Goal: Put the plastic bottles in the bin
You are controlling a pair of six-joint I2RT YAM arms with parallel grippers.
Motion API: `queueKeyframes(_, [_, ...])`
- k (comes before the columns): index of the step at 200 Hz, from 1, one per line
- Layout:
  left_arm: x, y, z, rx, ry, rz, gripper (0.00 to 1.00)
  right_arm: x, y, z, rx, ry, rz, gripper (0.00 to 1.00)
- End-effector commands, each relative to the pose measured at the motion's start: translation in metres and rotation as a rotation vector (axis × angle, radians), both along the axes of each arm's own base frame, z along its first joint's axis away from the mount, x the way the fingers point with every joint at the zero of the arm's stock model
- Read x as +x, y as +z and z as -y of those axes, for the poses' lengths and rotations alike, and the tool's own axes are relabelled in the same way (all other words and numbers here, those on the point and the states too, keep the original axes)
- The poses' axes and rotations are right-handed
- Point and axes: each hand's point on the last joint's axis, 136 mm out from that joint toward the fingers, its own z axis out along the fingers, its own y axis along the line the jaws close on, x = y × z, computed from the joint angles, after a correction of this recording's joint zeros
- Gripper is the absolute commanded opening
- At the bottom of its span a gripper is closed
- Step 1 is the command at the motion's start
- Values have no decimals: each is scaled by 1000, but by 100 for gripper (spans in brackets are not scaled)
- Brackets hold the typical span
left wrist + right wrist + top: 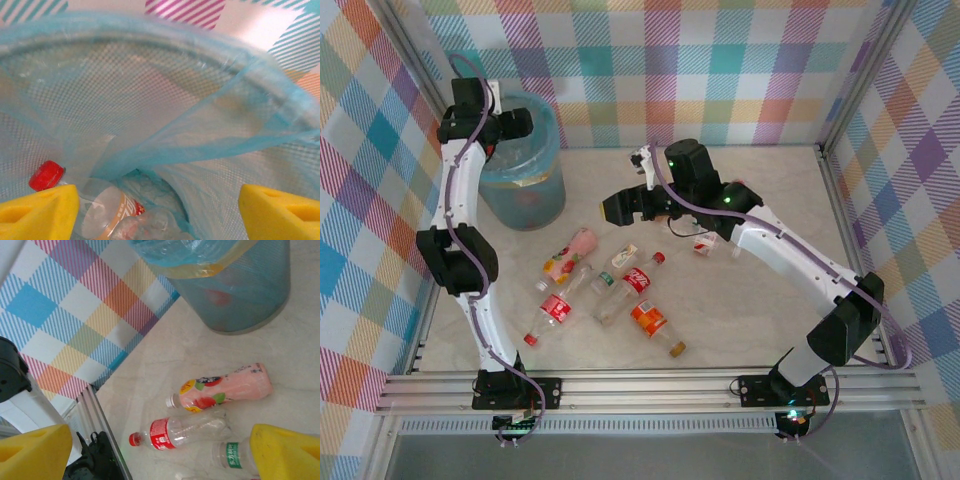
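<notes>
One red-capped bottle (100,212) lies at the bottom of the bin (530,200), straight below the left gripper (159,202), whose yellow fingers (42,212) stand wide apart and empty. The other bottles (638,280) lie clustered on the table (750,300) in front of the bin, a pink one (230,387) and a red-labelled one (182,432) beneath the right gripper (160,450), which hangs above them spread open, touching none.

I am seeing the red-capped bottle (100,212) in the bin (125,90) partly hiding behind a yellow finger (40,215); the green-labelled bottle (231,458) is lying half covered by the right wrist's finger (287,450).
</notes>
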Motion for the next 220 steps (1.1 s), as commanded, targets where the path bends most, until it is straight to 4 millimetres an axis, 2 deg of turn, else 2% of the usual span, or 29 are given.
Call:
queueKeyframes(1, [-28,84,10,-45,-17,159,83,-1,11,10,-58,-15,69,92])
queueKeyframes(28, [-55,121,37,-42,-61,213,83,0,11,30,-144,-51,130,92])
queueKeyframes(55, [-86,142,73,-22,-120,243,83,5,-6,59,-286,-129,159,94])
queueKeyframes(72, [-107,148,98,-20,-171,257,82,8,-24,81,-378,-170,143,93])
queueKeyframes(97, [-138,145,137,5,-257,258,82,5,-49,104,-454,-180,85,92])
queueKeyframes(116, [-163,139,167,1,-337,255,82,-5,-71,109,-497,-136,45,92])
queueKeyframes(117, [-162,134,170,0,-343,244,82,-6,-72,109,-500,-133,42,92])
queueKeyframes(136, [-188,120,199,-16,-436,227,81,-15,-96,111,-531,-107,-27,91])
queueKeyframes(163, [-218,88,231,-10,-552,162,81,-38,-130,100,-478,-35,-177,89])
queueKeyframes(189, [-237,55,243,-37,-574,91,81,-37,-164,94,-436,-147,-366,86])
queueKeyframes(220, [-247,24,242,-58,-553,39,81,-27,-195,80,-338,-280,-512,81])
